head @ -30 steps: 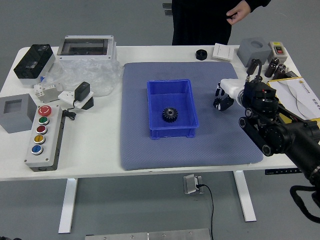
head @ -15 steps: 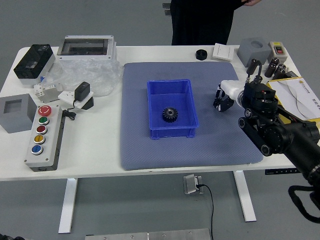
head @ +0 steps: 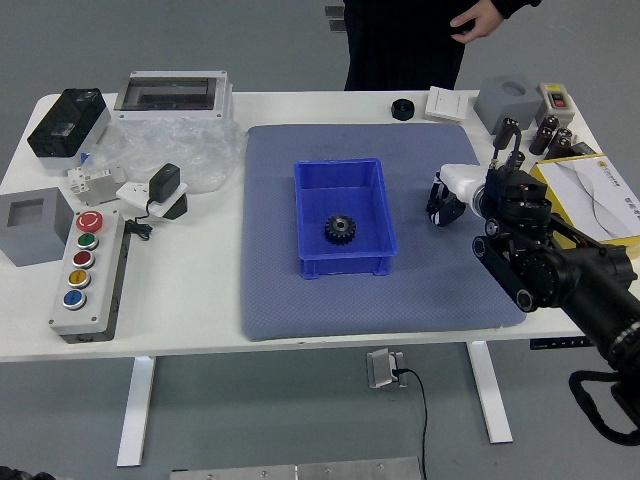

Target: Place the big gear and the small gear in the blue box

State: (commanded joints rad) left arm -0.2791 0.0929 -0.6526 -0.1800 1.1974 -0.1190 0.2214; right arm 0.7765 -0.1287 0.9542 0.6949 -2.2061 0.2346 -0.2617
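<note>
One black toothed gear (head: 340,229) lies in the blue box (head: 312,269), low in its middle; which of the two gears it is, I cannot tell. My right hand (head: 444,202) is low over the grey mat, to the right of the box and apart from it. Its black end and white cover hide the spot beneath, and whether it holds a gear is unclear. No second gear can be made out elsewhere. Only a dark sliver of my left arm (head: 14,473) shows at the bottom left corner.
A person stands at the far side, one hand (head: 476,20) in front of the body, off the table. A black round piece (head: 402,109) lies by the mat's far edge. Control box (head: 88,285) and plastic bag (head: 185,150) are left; yellow-edged tray (head: 600,195) is right.
The black end of my right hand has moved slightly lower, and its forearm has shifted slightly left. The person's hand moved to the picture's top edge and came back. The gear in the box has stayed put.
</note>
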